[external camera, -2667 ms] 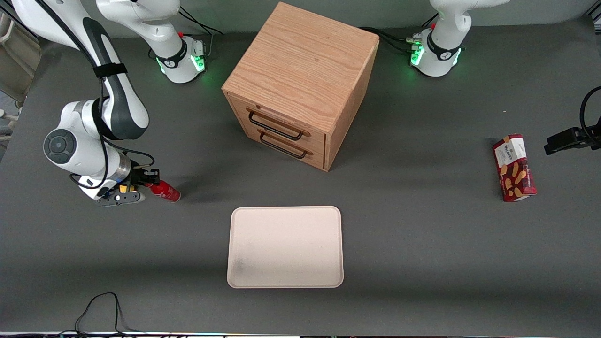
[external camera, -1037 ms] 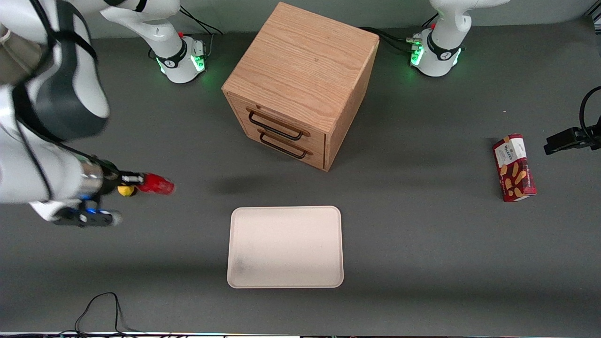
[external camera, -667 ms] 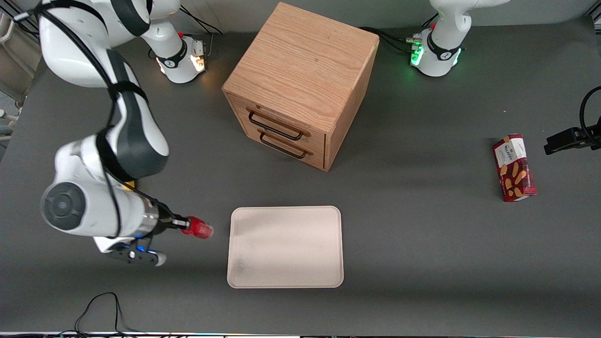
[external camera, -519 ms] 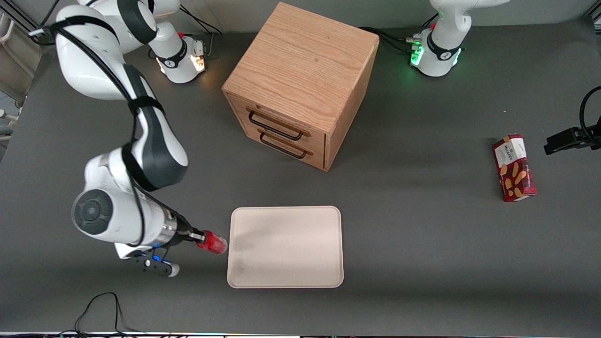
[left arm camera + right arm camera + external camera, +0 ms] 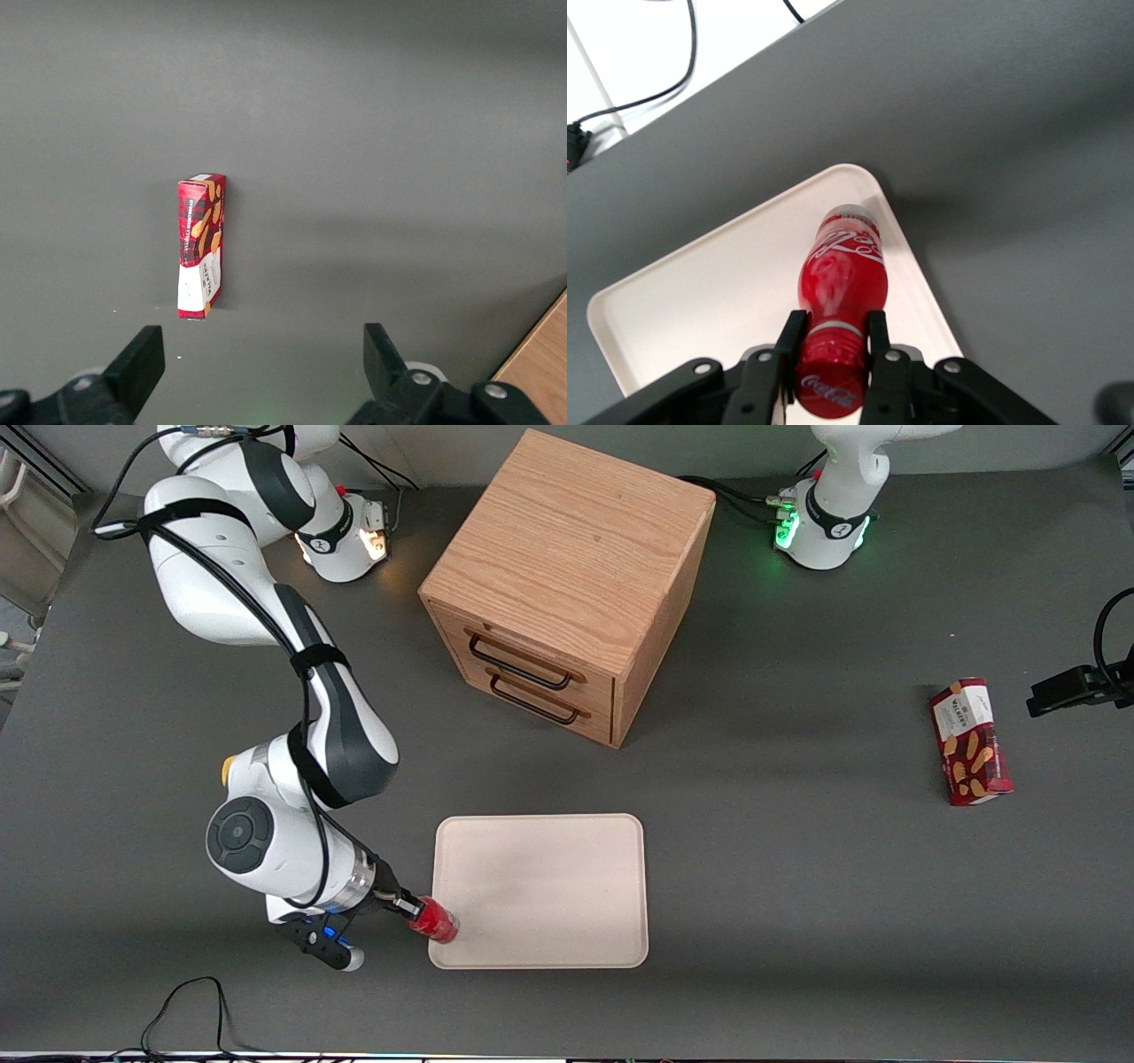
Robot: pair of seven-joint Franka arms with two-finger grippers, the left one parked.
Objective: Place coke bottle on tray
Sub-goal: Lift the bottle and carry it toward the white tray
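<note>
Closest to the front camera, your gripper (image 5: 409, 908) is hanging over the tray's (image 5: 549, 886) near corner at the working arm's end, fingers (image 5: 788, 341) clamping the coke bottle (image 5: 434, 921) by its neck end. The wrist cam's showing the bottle's body sticking out over that corner, above the rim. Farther out, the wooden drawer cabinet (image 5: 567, 584) is sitting mid-table, and the red snack box (image 5: 970, 741) is lying toward the parked arm's end.
</note>
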